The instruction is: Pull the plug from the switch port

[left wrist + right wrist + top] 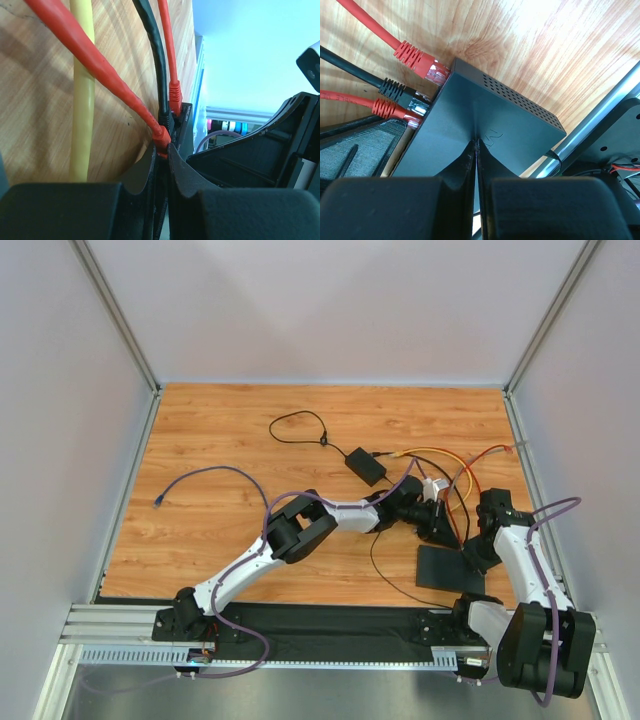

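Two arms are sharing this: the right fingers (455, 170), pressed together, are bearing down on the black switch (485, 110) lying near-right on the worktop (545, 50), probably pinning it against the pull, while the left fingers (140, 170) are pinching a red plug (161, 137) at its socket edge.

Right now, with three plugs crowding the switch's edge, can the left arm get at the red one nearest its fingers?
Likely yes: the left end effector looks closed on that red plug; the black plug lies outside the fingers, and the right end effector sits back from the ports.
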